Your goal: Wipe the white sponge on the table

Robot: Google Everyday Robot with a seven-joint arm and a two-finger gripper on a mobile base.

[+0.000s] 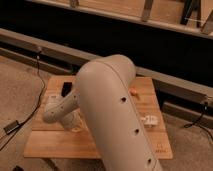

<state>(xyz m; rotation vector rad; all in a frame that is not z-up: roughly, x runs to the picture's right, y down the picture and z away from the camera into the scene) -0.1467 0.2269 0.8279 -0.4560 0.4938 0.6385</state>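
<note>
The table is a light-brown wooden top in the middle of the camera view. My big cream arm crosses it from the lower right and bends at an elbow over the left half. The gripper points down just right of that elbow, low over the wood. The white sponge is hidden; the arm covers the centre of the tabletop.
A dark object sits at the table's back left. A lumpy white object with dark marks lies at the right, and a small orange thing behind it. Cables trail on the floor at left. A dark ledge runs behind.
</note>
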